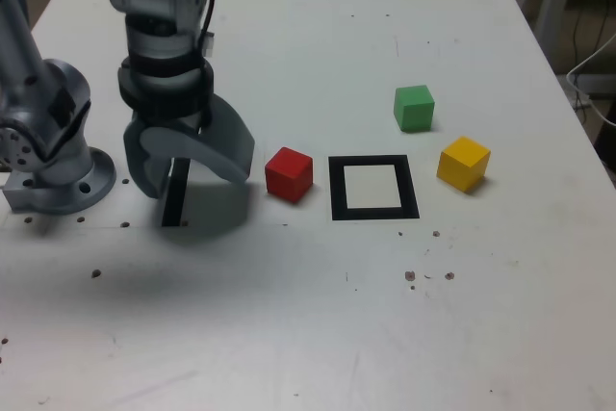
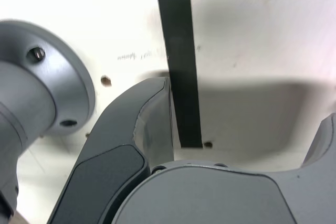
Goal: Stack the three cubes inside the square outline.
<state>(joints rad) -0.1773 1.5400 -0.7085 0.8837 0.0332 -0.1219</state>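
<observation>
Lying just beside open tool [image 1: 191,172], exterior view's right: red cube [image 1: 289,173]

The gripper [image 1: 189,168] hides part of the black strip [image 1: 174,201]; the wrist view's edge cuts off one finger [image 2: 324,145]; the cubes lie outside it.

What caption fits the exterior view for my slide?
Open gripper hovers over black strip; red cube, green cube, yellow cube sit unstacked around the empty square outline.
</observation>
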